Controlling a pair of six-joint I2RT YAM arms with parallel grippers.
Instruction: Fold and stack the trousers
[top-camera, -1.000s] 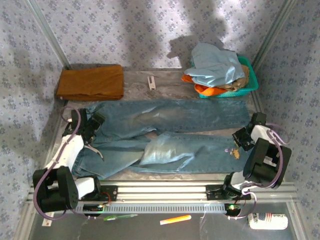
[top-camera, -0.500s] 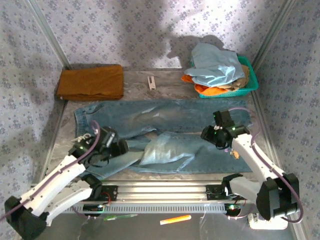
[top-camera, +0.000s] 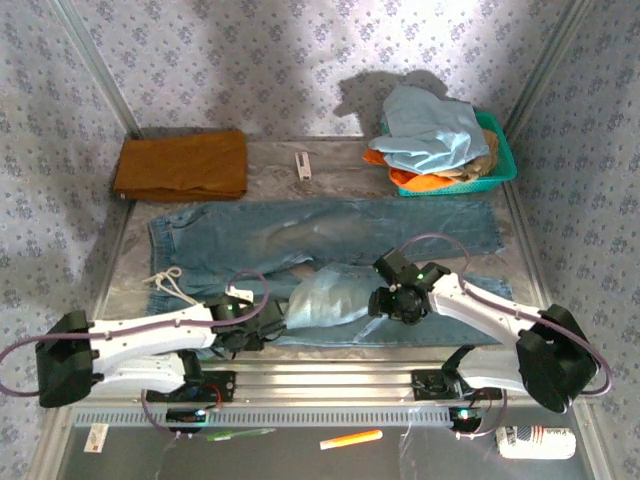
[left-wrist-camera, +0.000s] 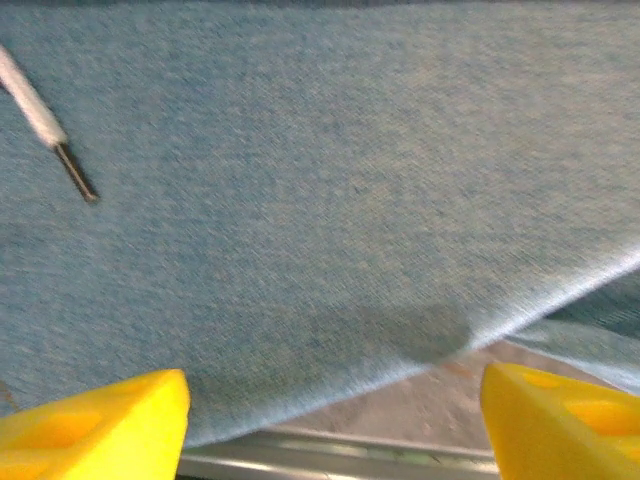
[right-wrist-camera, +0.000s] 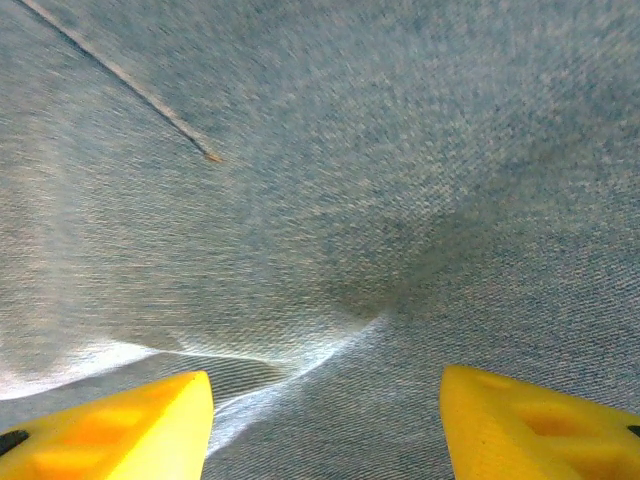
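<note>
Down low, left gripper (top-camera: 252, 322) (left-wrist-camera: 335, 420) and right gripper (top-camera: 392, 300) (right-wrist-camera: 325, 420) both spread apart, clamping nothing, hovering just above the near leg of the light blue jeans (top-camera: 330, 235), laid flat across the table (top-camera: 350, 160), white drawstring (top-camera: 165, 280) at left, mustard-brown folded cloth (top-camera: 180, 165) and green basket (top-camera: 505, 165) beyond.

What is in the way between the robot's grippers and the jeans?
Nothing visible. The left gripper and the right gripper both hang close over the trousers, jaws apart, with bare denim right in front of them.
</note>
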